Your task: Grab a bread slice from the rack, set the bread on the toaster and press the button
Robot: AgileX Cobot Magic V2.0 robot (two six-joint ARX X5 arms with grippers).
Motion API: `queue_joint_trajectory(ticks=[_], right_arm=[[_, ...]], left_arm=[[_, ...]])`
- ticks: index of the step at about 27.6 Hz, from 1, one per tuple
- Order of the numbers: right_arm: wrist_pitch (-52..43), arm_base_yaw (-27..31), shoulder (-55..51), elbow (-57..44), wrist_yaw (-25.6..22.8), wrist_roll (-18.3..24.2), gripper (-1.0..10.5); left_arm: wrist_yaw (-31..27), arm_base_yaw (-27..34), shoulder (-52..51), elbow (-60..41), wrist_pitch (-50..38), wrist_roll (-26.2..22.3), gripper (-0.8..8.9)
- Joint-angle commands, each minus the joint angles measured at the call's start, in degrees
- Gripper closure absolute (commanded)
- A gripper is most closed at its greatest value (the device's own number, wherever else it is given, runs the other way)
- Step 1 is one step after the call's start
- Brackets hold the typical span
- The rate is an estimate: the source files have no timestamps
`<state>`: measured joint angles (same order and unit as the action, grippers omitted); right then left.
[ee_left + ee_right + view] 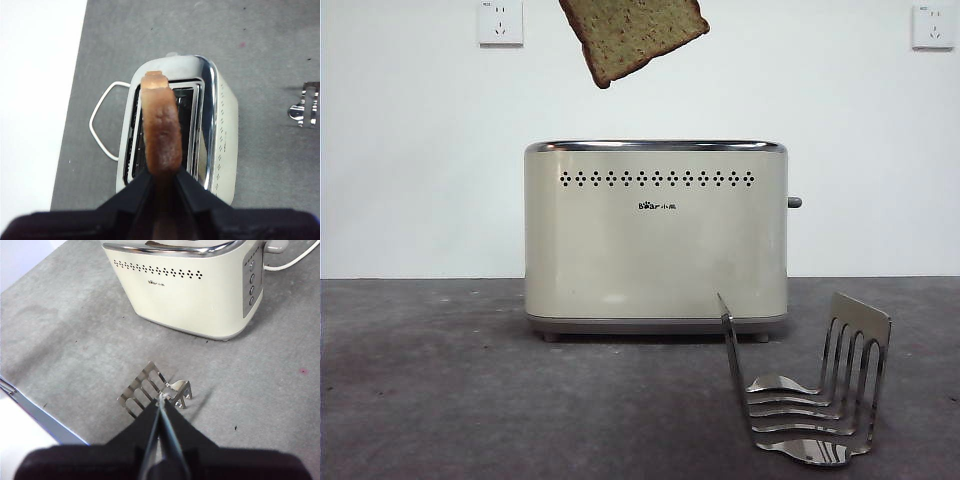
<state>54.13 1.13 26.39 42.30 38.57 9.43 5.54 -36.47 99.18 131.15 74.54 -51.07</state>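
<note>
Currently I'm holding the slice of bread point(161, 130) pinched edge-on in the left hand point(162, 182), hanging above the toaster point(656, 240) to line up with a slot, while the right hand point(161, 407), pressed together on nothing, is held above the rack point(815, 390) on the worktop point(440, 400).

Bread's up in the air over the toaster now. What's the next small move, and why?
Probably lower the left end effector straight down: it is shut on the slice of bread, which hangs tilted, clear above the toaster. The left wrist view shows it roughly lined up over an open slot.
</note>
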Motion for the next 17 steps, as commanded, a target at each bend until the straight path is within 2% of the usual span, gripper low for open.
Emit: queue_joint_trajectory(ticks=[1, 17], right_arm=[[-0.1, 0.0, 0.0, 0.3, 0.0, -0.4, 9.5], [0.0, 0.0, 0.1, 0.3, 0.0, -0.4, 9.5]], left_arm=[[0.9, 0.1, 1.0, 0.0, -0.6, -2.2, 8.22], [0.9, 0.1, 6.7, 0.0, -2.1, -2.2, 8.22]])
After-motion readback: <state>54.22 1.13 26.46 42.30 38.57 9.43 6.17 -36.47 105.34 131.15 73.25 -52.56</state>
